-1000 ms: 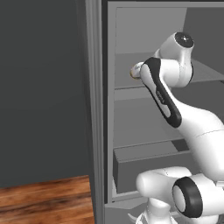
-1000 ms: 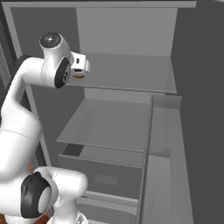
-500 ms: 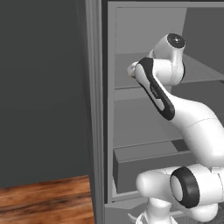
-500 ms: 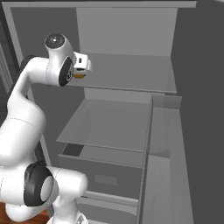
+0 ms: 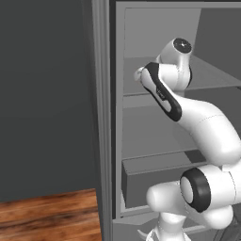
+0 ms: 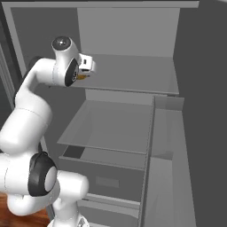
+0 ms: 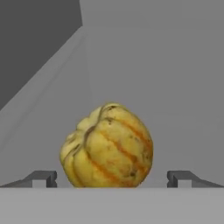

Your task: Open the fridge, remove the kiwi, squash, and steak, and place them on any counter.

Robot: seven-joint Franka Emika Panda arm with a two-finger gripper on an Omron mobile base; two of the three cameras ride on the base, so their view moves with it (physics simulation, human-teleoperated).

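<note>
I see the squash [image 7: 107, 146] sitting on the fridge [image 6: 128, 75] upper shelf near the left wall; it is a rounded lump with no clear long axis, its orange-striped ribs running from the top down toward the lower right in my hand view. My gripper [image 7: 112, 178] is spread wide, one fingertip [image 7: 43, 178] on each side of the squash, neither touching it.

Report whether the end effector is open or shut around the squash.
Open. In the hand view the end effector has its fingertips spread wide apart on either side of the squash, not touching it.
</note>
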